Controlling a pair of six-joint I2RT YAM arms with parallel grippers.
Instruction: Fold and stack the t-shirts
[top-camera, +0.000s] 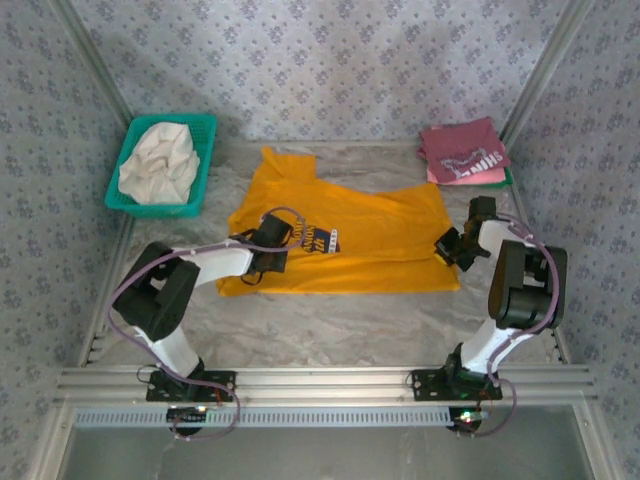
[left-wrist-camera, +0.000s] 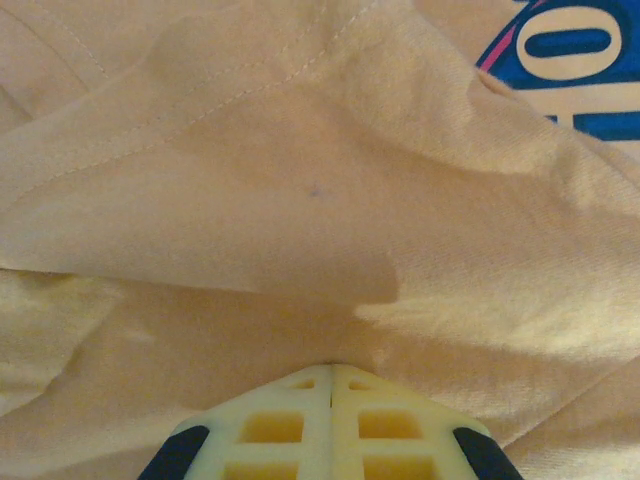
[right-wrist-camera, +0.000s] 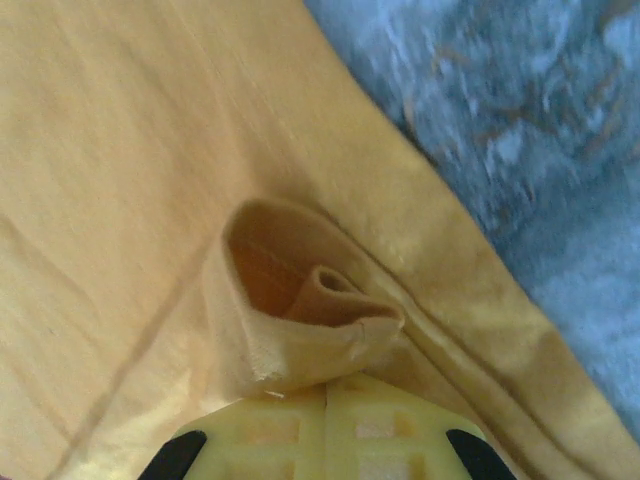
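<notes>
The mustard-yellow t-shirt lies spread across the middle of the table, its dark blue chest print facing up. My left gripper rests on the shirt's left part. In the left wrist view the left gripper has its jaws together, with yellow cloth beneath the tips and the print at the upper right. My right gripper is at the shirt's right edge. In the right wrist view the right gripper is shut on a curled fold of hem. The maroon t-shirt lies folded at the back right on the pink one.
A green basket at the back left holds a crumpled white cloth. Patterned walls and metal posts enclose the table. The marbled grey tabletop shows right of the shirt and along the front.
</notes>
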